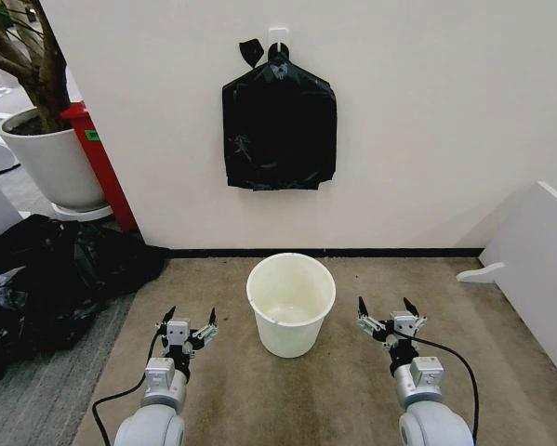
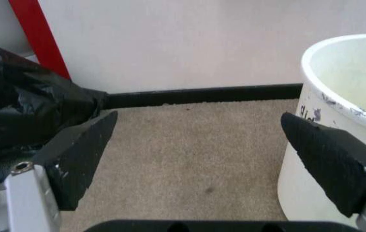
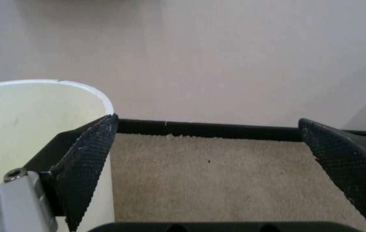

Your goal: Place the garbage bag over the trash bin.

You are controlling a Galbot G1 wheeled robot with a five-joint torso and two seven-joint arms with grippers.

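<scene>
The garbage bag (image 1: 279,125) hangs flat on the wall from a white hook (image 1: 278,35) at the top centre of the head view, knotted at its neck, presumably so it can be pulled off in one piece. Straight below it, at the lower centre, the trash bin (image 1: 291,303) stands upright on the beige carpet (image 1: 343,390), mouth open and unlined, well apart from the bag. The left gripper (image 1: 189,322) waits low at the bin's left and the right gripper (image 1: 388,309) at its right, both with fingers spread wide and holding nothing. I'd say they flank it ready to reach up. A heap of black plastic (image 1: 46,279) sprawls at the left edge, beneath a white plant pot (image 1: 50,158).
</scene>
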